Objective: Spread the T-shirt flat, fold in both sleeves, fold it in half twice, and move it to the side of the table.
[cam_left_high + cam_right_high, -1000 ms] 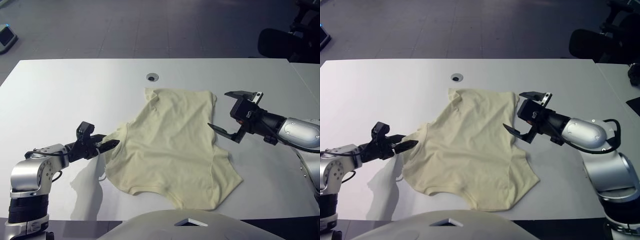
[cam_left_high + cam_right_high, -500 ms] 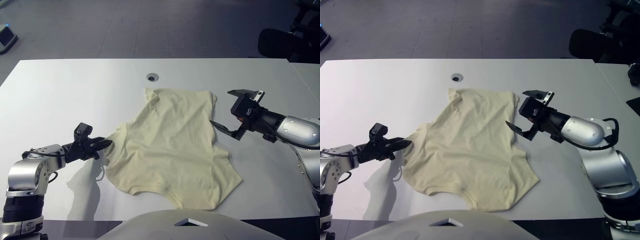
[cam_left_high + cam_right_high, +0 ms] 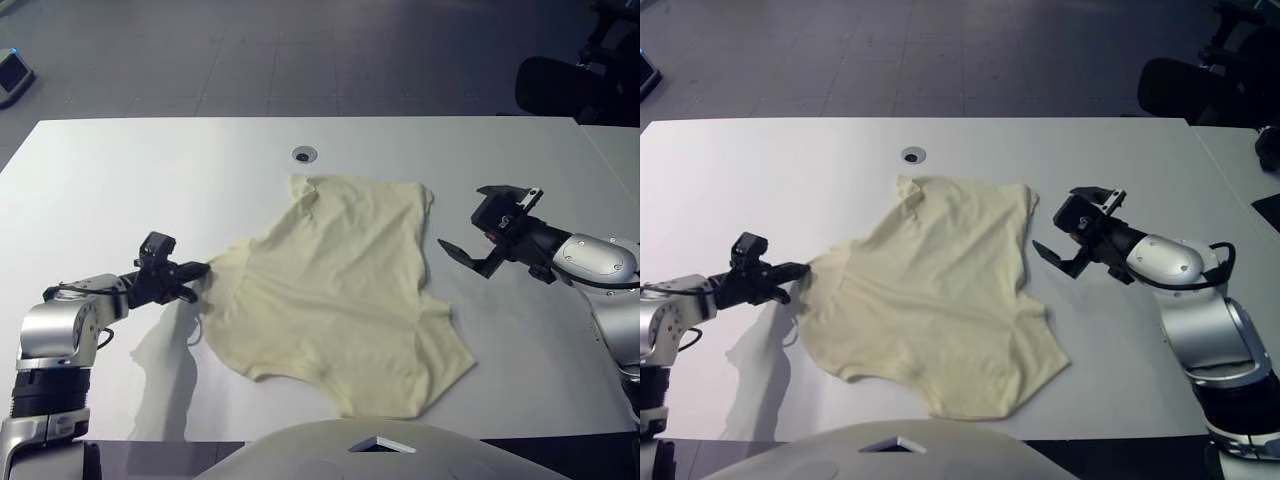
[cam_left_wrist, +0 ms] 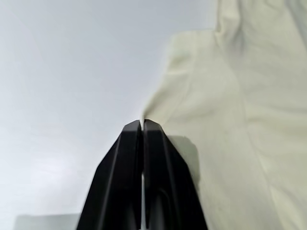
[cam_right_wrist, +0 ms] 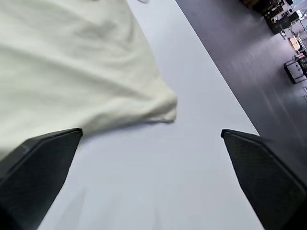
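The left gripper (image 3: 203, 270), fingers pressed together, pinches the left edge of the pale yellow cotton T-shirt (image 3: 340, 290), which lies rumpled on the white rectangular table (image 3: 130, 180). The right gripper (image 3: 468, 218) hovers spread wide beside its right edge.

Pale yellow T-shirt (image 3: 335, 295), rumpled, partly spread, mid-table, left edge pinched

Bright, even light from overhead, white desk (image 3: 120, 180) pale with a soft sheen, floor (image 3: 300, 50) behind it dim and grey, thin soft shadow under the T-shirt (image 3: 340, 290) at its near hem and left edge, folds faintly shaded.
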Robot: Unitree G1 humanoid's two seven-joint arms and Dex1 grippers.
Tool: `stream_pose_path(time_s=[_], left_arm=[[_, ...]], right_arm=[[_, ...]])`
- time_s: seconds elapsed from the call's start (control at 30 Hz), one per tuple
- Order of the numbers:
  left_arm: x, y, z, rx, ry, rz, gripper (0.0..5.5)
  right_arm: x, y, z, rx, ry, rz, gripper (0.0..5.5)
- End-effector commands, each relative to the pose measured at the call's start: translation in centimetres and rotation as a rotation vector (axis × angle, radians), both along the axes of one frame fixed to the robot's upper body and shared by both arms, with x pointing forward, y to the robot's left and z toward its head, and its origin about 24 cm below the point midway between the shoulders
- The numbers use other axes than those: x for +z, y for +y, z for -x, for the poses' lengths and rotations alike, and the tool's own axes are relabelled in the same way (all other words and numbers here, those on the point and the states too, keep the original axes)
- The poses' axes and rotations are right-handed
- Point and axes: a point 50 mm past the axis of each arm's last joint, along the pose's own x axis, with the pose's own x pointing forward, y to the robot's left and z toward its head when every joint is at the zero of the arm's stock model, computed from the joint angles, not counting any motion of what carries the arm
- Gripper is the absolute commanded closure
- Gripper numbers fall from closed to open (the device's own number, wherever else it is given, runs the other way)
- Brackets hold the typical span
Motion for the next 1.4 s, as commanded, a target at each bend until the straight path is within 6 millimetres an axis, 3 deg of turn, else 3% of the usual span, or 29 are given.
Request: stream_pose_path(time_s=[0.03,0.37,0.6,0.87,1.0,1.2,1.4], left_arm=[[-0.6,1.9,0.5,0.102,0.048,-0.057,5.47],[1.9,0.6,-0.5,0.025,0.005,-0.049,5.47],[5.3,-1.6,-2.6,-0.147,-0.042,-0.073,5.47],[8.4,-4.7,-1.1,-0.379,-0.016,-0.046,5.47],[8.4,-6.7,-0.4,-0.475,-0.003,-0.002,5.47],[6.4,-9.4,0.3,-0.5,0.02,0.056,5.47],[5.4,-10.5,1.3,-0.443,0.024,0.109,5.3]], right_arm=[[-0.1,-0.1,-0.1,-0.021,-0.005,0.01,0.1],[-0.8,0.2,0.6,-0.058,0.005,-0.005,0.1],[-1.5,0.5,2.3,-0.161,-0.006,-0.041,0.1],[-2.1,0.8,3.1,-0.218,-0.016,-0.061,0.1],[-2.0,0.9,2.9,-0.216,-0.023,-0.061,0.1],[-1.6,0.8,2.4,-0.196,-0.023,-0.052,0.1],[-1.4,0.9,2.0,-0.172,0.001,-0.072,0.1]])
